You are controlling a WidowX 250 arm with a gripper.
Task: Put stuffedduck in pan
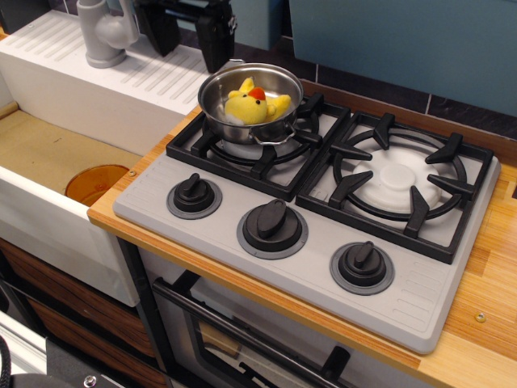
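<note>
The stuffedduck (254, 105), a fuzzy yellow plush with an orange-red beak, lies inside the pan (216, 90), a shiny steel pot standing on the rear left burner of the stove. My gripper (187, 34) hangs above the draining board, up and to the left of the pan, clear of it. Its two black fingers (215, 39) are spread apart and hold nothing.
A grey toy stove (307, 202) with two burners and three black knobs sits on a wooden counter (485, 323). A white sink (48, 162) with an orange bowl in it lies to the left, a grey faucet (105, 32) behind it. An oven door is below.
</note>
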